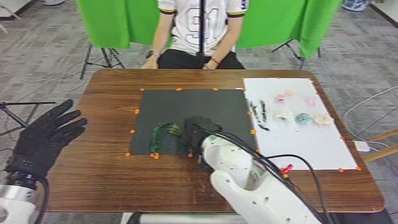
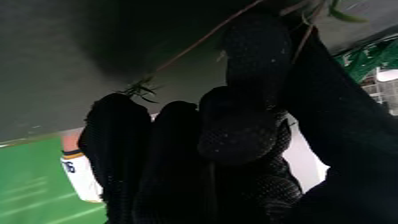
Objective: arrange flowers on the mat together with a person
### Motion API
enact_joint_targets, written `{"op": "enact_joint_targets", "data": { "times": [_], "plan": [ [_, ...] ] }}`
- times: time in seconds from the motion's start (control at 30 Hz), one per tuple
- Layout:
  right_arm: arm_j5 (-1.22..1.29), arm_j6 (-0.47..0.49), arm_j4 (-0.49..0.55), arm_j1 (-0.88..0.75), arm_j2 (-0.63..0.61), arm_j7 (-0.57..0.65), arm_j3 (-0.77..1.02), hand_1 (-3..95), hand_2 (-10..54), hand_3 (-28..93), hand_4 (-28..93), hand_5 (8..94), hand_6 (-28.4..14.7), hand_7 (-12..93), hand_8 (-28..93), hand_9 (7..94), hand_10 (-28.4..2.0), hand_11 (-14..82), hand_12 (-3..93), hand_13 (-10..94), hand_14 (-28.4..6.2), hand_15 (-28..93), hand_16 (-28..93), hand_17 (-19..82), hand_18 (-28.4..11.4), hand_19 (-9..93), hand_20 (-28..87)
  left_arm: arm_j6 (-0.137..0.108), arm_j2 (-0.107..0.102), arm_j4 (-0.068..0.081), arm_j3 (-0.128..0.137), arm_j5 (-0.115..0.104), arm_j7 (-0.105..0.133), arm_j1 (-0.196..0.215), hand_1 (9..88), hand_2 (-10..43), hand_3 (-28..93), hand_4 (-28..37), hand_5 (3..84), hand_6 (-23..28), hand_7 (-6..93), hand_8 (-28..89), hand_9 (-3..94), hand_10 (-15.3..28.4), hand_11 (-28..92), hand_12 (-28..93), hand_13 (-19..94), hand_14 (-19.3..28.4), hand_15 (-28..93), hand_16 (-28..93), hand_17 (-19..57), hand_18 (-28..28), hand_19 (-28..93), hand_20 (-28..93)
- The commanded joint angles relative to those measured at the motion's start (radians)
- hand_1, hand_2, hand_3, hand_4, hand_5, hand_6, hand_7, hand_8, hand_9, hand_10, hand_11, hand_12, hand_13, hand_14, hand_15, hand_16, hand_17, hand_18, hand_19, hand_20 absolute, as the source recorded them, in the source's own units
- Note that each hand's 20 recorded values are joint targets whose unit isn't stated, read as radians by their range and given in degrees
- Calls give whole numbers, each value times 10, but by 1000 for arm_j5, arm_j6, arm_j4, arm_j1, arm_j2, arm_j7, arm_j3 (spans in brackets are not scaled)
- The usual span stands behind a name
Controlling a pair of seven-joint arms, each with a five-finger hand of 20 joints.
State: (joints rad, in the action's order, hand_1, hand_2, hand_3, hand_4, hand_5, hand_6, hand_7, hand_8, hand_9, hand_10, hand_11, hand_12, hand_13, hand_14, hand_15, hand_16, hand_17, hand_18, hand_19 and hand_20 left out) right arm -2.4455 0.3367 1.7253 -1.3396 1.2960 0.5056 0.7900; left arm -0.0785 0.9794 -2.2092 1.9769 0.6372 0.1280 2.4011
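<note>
In the head view my right hand (image 1: 201, 126) is over the dark mat (image 1: 182, 105), beside a leafy sprig (image 1: 174, 130). A green stem (image 1: 156, 138) lies left of it on the mat. My left hand (image 1: 44, 134) is held open off the table's left side. In the right wrist view my right hand (image 2: 235, 127) has its fingers curled round a thin brown stem (image 2: 197, 44) with small green leaves; part of the stem is hidden by the glove. Pink flowers (image 1: 282, 96), a teal flower (image 1: 303, 118) and dark green stems (image 1: 258, 113) rest on the white mat (image 1: 311, 145).
A red flower (image 1: 286, 169) lies near the white mat's lower left edge, close to my right forearm. Orange markers line both mats. Across the brown table (image 1: 98, 175) a person sits with hands (image 1: 210, 64) at the far edge.
</note>
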Motion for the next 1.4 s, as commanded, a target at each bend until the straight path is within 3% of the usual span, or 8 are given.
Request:
{"op": "enact_joint_targets", "data": {
  "times": [0.03,0.13,0.23,0.3,0.77,0.9,1.07,1.4],
  "plan": [
    [-34,19,-9,-6,8,6,4,376,-79,810,-130,858,26,498,125,937,-54,647,392,910,-53,801,328,657,-193,932,722,2,8,4,4,6,-14,12,262,0,711,-240,333,43,154,-78,296,129,198,198,246,156,329,28,-71,231,482,158],
    [-33,26,-2,-14,9,2,14,372,-85,806,-152,860,24,492,107,937,-53,644,391,910,-53,800,329,657,-192,932,720,0,7,4,4,5,-11,16,261,0,711,-241,333,43,154,-79,296,129,197,198,246,157,329,27,-71,231,482,159],
    [-30,21,5,-12,10,11,18,339,-73,797,-169,868,23,521,-74,937,-53,645,385,911,-54,800,327,657,-192,932,719,2,5,6,2,5,-11,11,262,0,710,-241,333,43,154,-79,297,129,197,198,246,156,330,28,-71,231,482,158],
    [-23,17,16,-16,8,17,22,316,-69,783,-180,873,24,526,-112,937,-54,645,384,911,-54,799,326,659,-192,932,718,1,3,7,2,4,-10,11,262,1,709,-241,333,43,155,-79,296,129,197,198,246,156,329,28,-71,231,481,158],
    [-19,23,70,-29,10,28,48,225,-57,740,-230,887,22,512,-111,937,-56,651,370,922,-54,795,324,672,-193,932,721,5,9,7,3,8,-15,13,261,2,709,-240,333,43,155,-79,296,129,197,198,245,157,329,28,-71,231,481,159],
    [-6,79,94,-31,-2,29,65,208,-39,735,-229,887,21,510,-108,937,-57,652,366,921,-55,794,328,671,-194,932,724,3,10,4,7,8,-13,19,262,1,710,-240,333,43,155,-79,296,129,197,198,245,157,330,28,-71,231,482,159],
    [21,131,101,-31,-20,17,67,178,34,712,-220,893,16,495,-105,937,-60,648,365,917,-61,793,332,665,-199,932,726,2,12,1,10,8,-10,27,262,1,709,-241,333,43,154,-79,296,129,196,198,246,158,330,27,-71,231,482,159],
    [51,186,92,-40,-3,-3,55,144,100,694,-219,896,7,452,-99,937,-70,615,360,910,-68,780,334,649,-205,932,717,4,15,3,7,10,-12,21,262,2,709,-241,332,43,153,-79,296,130,197,198,245,157,330,27,-71,231,482,159]
  ]
}}
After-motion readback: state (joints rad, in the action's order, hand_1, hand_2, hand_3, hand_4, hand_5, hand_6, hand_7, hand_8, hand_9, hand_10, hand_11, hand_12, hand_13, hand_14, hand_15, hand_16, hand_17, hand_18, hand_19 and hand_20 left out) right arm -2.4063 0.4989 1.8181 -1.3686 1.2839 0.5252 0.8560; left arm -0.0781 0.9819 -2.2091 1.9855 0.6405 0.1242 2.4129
